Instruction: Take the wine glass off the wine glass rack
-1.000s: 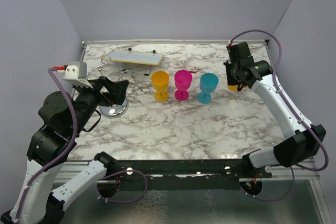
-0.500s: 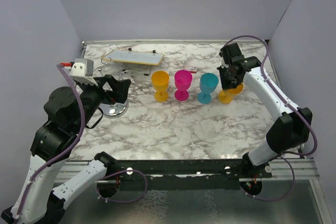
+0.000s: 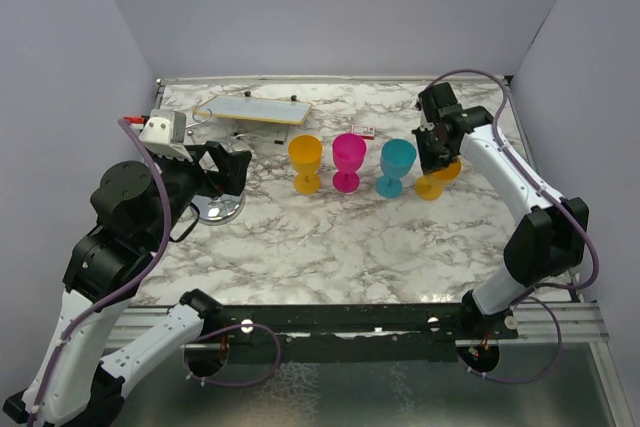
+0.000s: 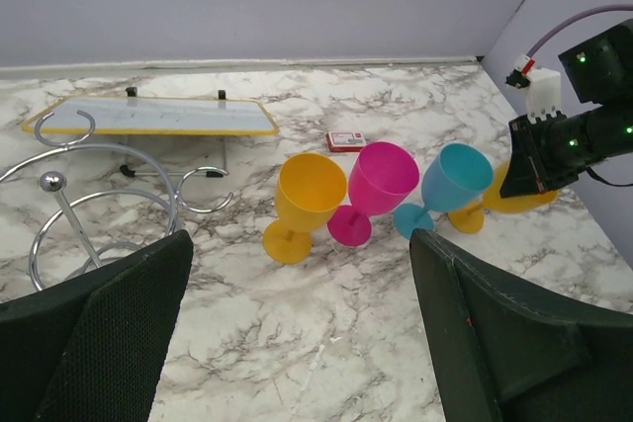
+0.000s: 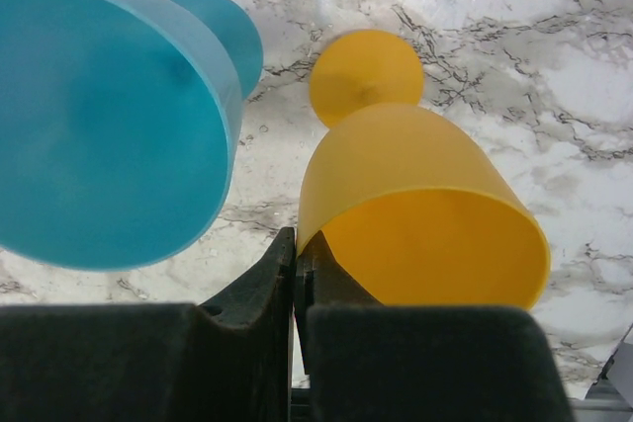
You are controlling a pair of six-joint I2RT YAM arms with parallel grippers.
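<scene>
The wine glass (image 3: 440, 177), orange and tilted, is at the right end of a row of glasses; my right gripper (image 3: 432, 152) is shut on its rim. In the right wrist view the fingers (image 5: 295, 244) pinch the wall of the wine glass's bowl (image 5: 425, 195), its foot pointing away over the marble. The chrome wine glass rack (image 3: 216, 209) stands at the left, its wire arms (image 4: 99, 195) bare. My left gripper (image 3: 228, 167) hovers over the rack, open, with only marble between its jaws (image 4: 300, 274). From the left wrist the held wine glass (image 4: 524, 190) shows far right.
Three glasses stand in a row: yellow (image 3: 305, 162), magenta (image 3: 348, 160), teal (image 3: 396, 165); the teal one (image 5: 99, 126) is close beside the held glass. A flat yellow-edged board (image 3: 252, 108) and a small red card (image 3: 362, 131) lie at the back. Walls enclose the table.
The right arm has carried the orange glass leftward and lower, to just beside the teal glass. The left arm has shifted slightly back over the rack, jaws still wide.
</scene>
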